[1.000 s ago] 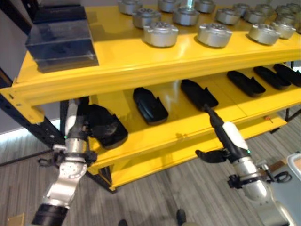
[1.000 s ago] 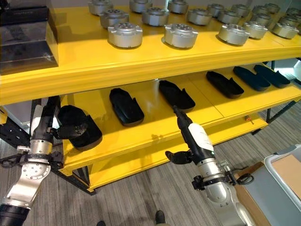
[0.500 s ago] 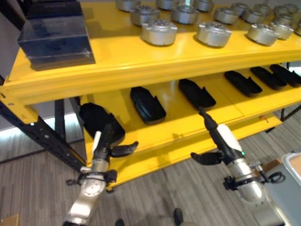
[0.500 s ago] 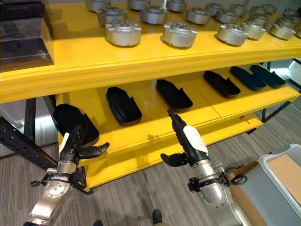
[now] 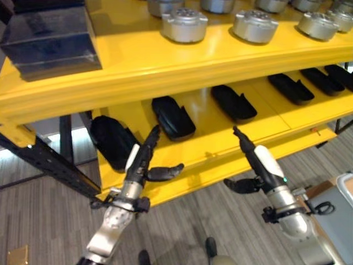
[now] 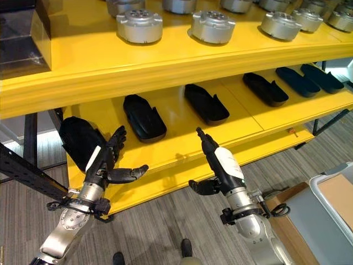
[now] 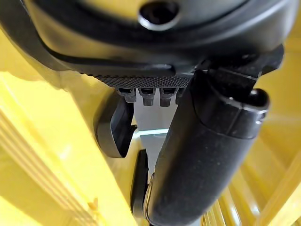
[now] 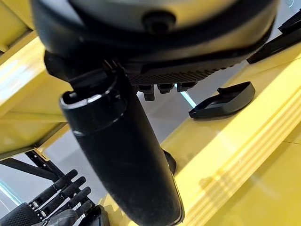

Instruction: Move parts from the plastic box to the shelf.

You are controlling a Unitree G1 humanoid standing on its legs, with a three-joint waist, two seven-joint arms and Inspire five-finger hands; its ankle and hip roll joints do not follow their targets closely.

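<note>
A bulky black part point(image 5: 110, 141) lies at the left end of the yellow lower shelf point(image 5: 207, 142). My left hand point(image 5: 140, 163) hovers just in front of it and to its right, open, fingers straight and thumb spread, holding nothing. My right hand point(image 5: 259, 163) is raised before the shelf's front edge further right, open and empty, fingers pointing at the shelf. The left wrist view looks past the thumb at two black parts point(image 7: 113, 132) on the shelf. Beyond my right hand's thumb in the right wrist view lies another black part point(image 8: 221, 101).
Several more long black parts point(image 5: 172, 117) lie in a row along the lower shelf. The upper shelf point(image 5: 165, 63) carries several round silver parts point(image 5: 183, 25) and a dark box point(image 5: 49, 33) at its left end. A pale plastic box point(image 6: 331, 199) stands at the lower right.
My left hand has drawn back and to the right from the black part at the shelf's left end, with fingers straight. The right hand has barely moved.
</note>
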